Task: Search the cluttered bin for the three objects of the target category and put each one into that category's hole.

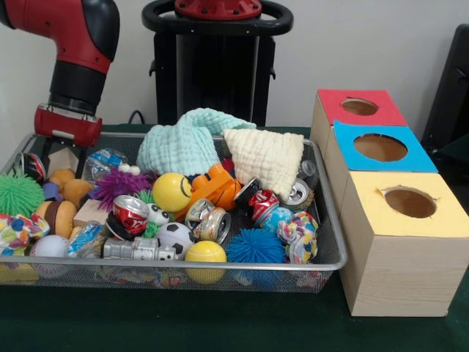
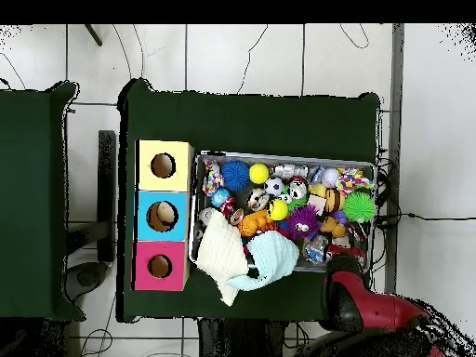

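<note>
The silver wire mesh bin (image 1: 331, 220) is piled with toys and also shows in the overhead view (image 2: 279, 155). In it lie crushed cans (image 1: 132, 213), yellow balls (image 1: 172, 192), a soccer ball (image 1: 174, 236), a blue spiky ball (image 1: 255, 246), a purple spiky ball (image 1: 117, 183), a green spiky ball (image 1: 18, 194) and a wooden block (image 1: 91, 213). My gripper (image 1: 64, 150) hangs over the bin's far left corner in the front view, its fingers down among the toys. It holds nothing. The red arm (image 2: 358, 297) shows in the overhead view.
Three wooden boxes stand right of the bin, each with a round hole: red top (image 1: 359, 107), blue top (image 1: 379, 148), yellow top (image 1: 409, 202). A mint cloth (image 1: 190, 143) and a cream cloth (image 1: 265, 158) drape over the bin's far rim.
</note>
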Motion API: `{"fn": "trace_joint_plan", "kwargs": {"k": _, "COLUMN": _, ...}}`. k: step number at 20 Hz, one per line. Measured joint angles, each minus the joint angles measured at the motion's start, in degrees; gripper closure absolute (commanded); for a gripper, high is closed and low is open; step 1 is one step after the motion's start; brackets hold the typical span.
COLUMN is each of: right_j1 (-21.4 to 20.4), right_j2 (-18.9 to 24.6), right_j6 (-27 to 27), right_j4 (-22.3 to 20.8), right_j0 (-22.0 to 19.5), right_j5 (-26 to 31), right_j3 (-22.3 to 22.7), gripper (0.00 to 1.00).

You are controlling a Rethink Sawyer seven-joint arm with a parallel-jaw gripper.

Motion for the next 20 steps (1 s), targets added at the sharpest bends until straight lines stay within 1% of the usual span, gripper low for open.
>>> {"fn": "trace_joint_plan", "kwargs": {"k": 10, "right_j1": 0.0, "right_j2": -0.1, "right_j6": 0.0, "right_j4": 0.0, "right_j0": 1.1, "right_j5": 0.5, "right_j3": -0.3, "gripper": 0.0}}
{"fn": "trace_joint_plan", "kwargs": {"k": 20, "right_j1": 0.0, "right_j2": -0.7, "right_j6": 0.0, "right_j4": 0.0, "right_j0": 3.9, "right_j5": 0.5, "right_j3": -0.4, "gripper": 0.0}}
